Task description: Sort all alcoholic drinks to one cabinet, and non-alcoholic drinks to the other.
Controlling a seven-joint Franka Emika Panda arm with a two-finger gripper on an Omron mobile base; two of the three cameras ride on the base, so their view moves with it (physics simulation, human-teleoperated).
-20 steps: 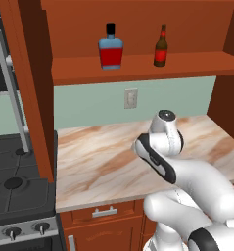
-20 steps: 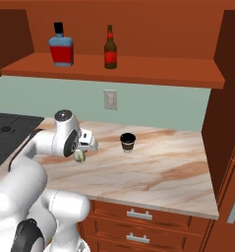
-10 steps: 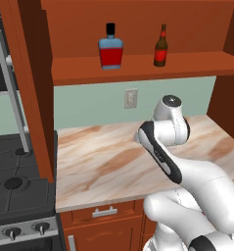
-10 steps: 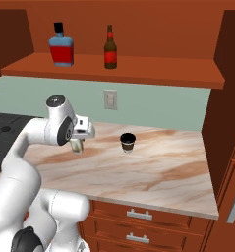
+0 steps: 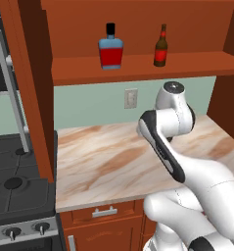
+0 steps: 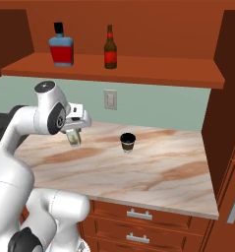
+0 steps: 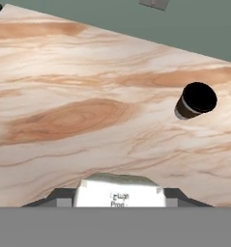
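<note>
My gripper (image 6: 73, 134) is shut on the small cream-white carton (image 6: 74, 139), which hangs above the left part of the marble counter (image 6: 158, 172). In the hand view the carton (image 7: 119, 193) sits between my two dark fingertips (image 7: 59, 198). The short dark-brown cup with a black lid (image 6: 128, 142) stands upright on the counter, to the right of the gripper, also seen as the cup (image 7: 195, 100). On the wall cabinet's shelf (image 6: 138, 70) stand the squat red bottle (image 6: 61, 45) and the slim brown bottle (image 6: 110, 48). From the left base view the red bottle (image 5: 111, 48) and brown bottle (image 5: 161, 47) show above my arm.
A black stove (image 5: 15, 181) adjoins the counter's left end. A wall outlet (image 6: 109, 100) sits on the green backsplash behind the cup. A tall wooden panel (image 6: 227, 98) closes the right end, and drawers (image 6: 138, 214) lie below the counter edge.
The arm has straightened upward and the gripper has lifted the carton a little higher off the counter, drifting slightly left in the right base view. The cup and bottles have not moved.
</note>
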